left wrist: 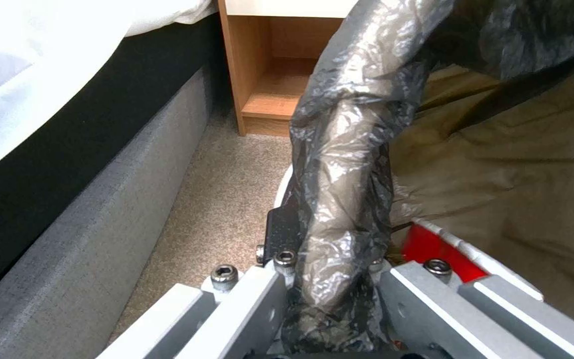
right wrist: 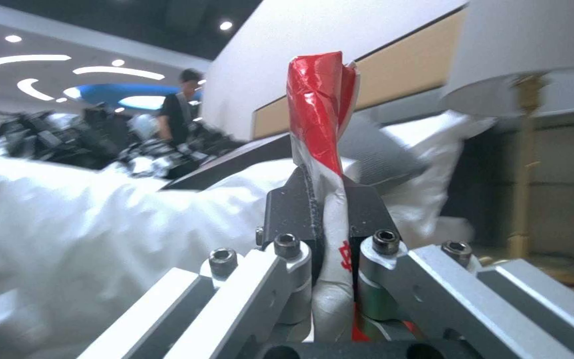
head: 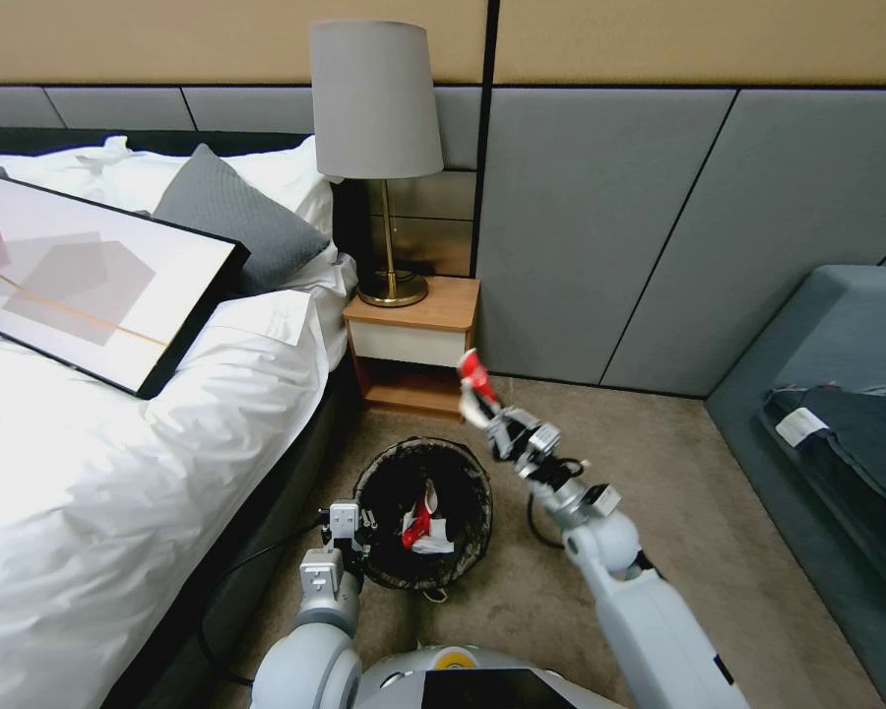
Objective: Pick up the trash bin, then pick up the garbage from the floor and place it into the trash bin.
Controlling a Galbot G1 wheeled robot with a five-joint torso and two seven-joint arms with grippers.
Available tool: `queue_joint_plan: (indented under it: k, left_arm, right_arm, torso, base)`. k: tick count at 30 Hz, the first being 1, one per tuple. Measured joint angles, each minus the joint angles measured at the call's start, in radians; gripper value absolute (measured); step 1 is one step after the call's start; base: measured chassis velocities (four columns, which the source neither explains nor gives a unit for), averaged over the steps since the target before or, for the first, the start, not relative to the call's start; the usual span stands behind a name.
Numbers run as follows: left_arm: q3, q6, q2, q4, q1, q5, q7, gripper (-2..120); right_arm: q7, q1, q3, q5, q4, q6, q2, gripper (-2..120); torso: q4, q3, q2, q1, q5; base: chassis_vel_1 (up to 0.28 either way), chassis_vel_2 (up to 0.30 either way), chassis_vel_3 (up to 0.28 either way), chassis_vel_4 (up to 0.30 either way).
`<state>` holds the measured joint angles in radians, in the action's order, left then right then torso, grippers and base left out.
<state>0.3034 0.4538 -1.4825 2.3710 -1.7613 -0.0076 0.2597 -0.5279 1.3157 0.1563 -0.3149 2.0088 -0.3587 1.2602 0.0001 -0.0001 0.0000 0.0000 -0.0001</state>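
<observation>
The trash bin [head: 468,551], round and lined with a dark bag, hangs just above the carpet beside the bed. My left gripper [head: 356,524] is shut on its bagged rim [left wrist: 340,199]. Inside lie a red-and-white wrapper [head: 418,522] and white tissue [head: 435,540]; the wrapper's red edge [left wrist: 436,247] shows in the left wrist view. My right gripper [head: 484,406] is raised above and beyond the bin, toward the nightstand, shut on a red-and-white wrapper [head: 474,374] that sticks up between the fingers [right wrist: 320,124].
The white bed [head: 98,473] with a framed picture [head: 89,281] runs along the left. A wooden nightstand [head: 413,340] with a lamp [head: 376,108] stands behind the bin. A grey sofa [head: 837,414] is at the right. Bare carpet [head: 620,433] lies between.
</observation>
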Motion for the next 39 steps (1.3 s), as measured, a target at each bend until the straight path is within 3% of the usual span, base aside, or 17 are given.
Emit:
queue_joint_plan:
  k: [11, 25, 39]
  left_arm:
    - [0.002, 0.0, -0.005, 0.003, 0.005, 0.001, 0.0, 0]
    - [0.001, 0.001, -0.006, 0.007, 0.006, 0.001, 0.0, 0]
    - [0.004, 0.002, -0.007, 0.009, 0.007, 0.001, 0.0, 0]
  right_arm:
    - [-0.024, 0.065, -0.051, 0.098, -0.063, -0.054, 0.023, 2]
    - [-0.038, 0.074, -0.017, 0.127, -0.18, -0.118, 0.041, 2]
    - [-0.062, 0.089, 0.007, 0.13, -0.191, -0.135, 0.044, 2]
  torso:
    - [-0.0001, 0.0, 0.0, 0.0, 0.0]
    - [0.0, 0.0, 0.0, 0.0, 0.0001]
    - [0.0, 0.0, 0.0, 0.0, 0.0001]
  base:
    - [0.0, 0.0, 0.0, 0.0]
    - [0.0, 0.0, 0.0, 0.0]
    - [0.0, 0.0, 0.0, 0.0]
